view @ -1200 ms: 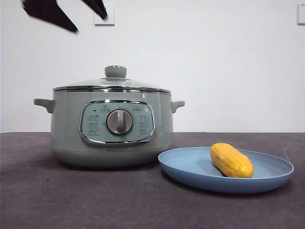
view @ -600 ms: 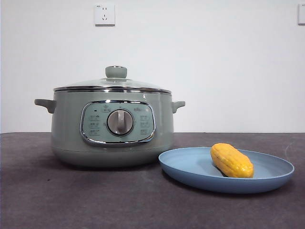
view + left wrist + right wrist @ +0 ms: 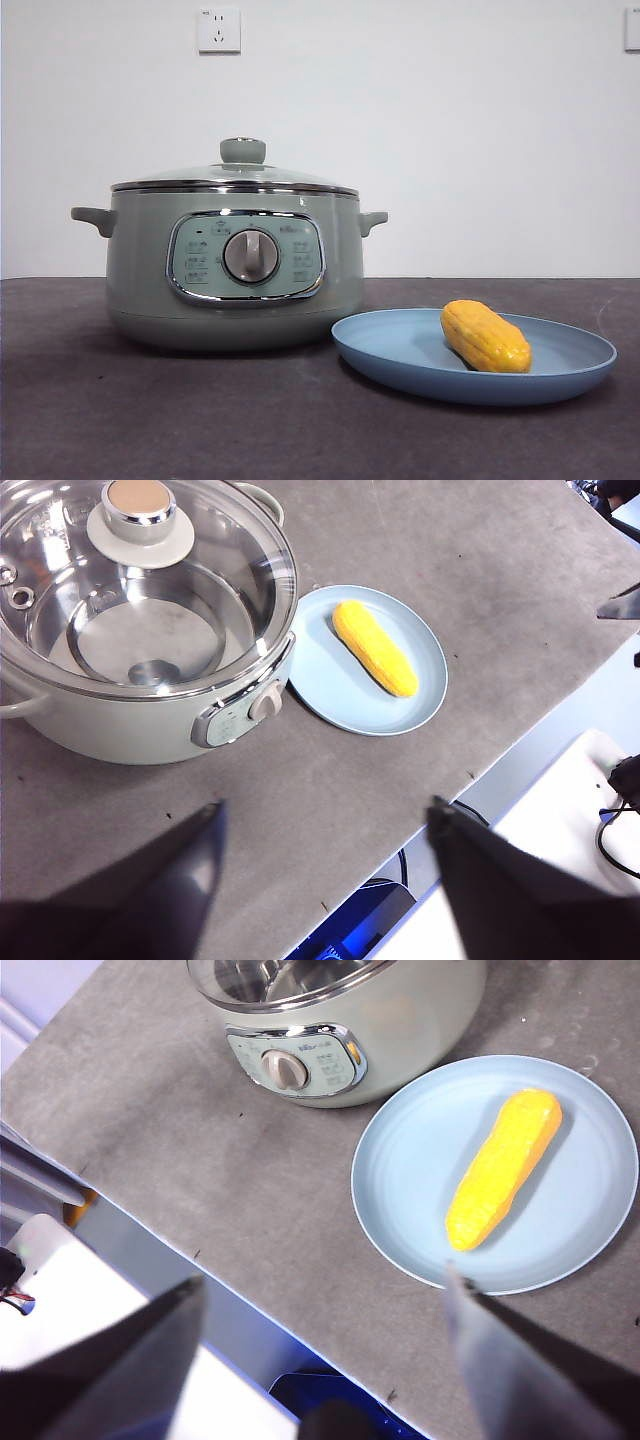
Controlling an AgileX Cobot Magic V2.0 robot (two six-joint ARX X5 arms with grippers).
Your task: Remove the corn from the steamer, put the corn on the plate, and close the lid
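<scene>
Front view, steamer: we take the steamer as our landmark; it stands upright on the dark table with its dial facing us.
Front view, lid: the lid sits level on the steamer's rim, knob on top, so by our reading the closing is done.
Front view, plate: the plate lies just beside the steamer's base, on the dial's right as we look, close to touching it.
Front view, corn: the corn lies on the plate, across the middle, and no arm shows here.
Left wrist view, gripper: we see the left gripper high above the table with its jaws spread wide and nothing between them, well apart from the steamer.
Left wrist view, lid: the lid covers the pot all round, and through the glass the pot looks empty.
Right wrist view, gripper: the right gripper hangs above the table edge, jaws apart and empty, clear of the plate.
Right wrist view, corn: the corn lies slantwise inside the rim.
Risk, corn: we judge the rounded cob could roll toward the shallow rim if the table or plate is bumped.
Risk, plate: a careless arm descent beside the steamer could nudge the plate against it.
</scene>
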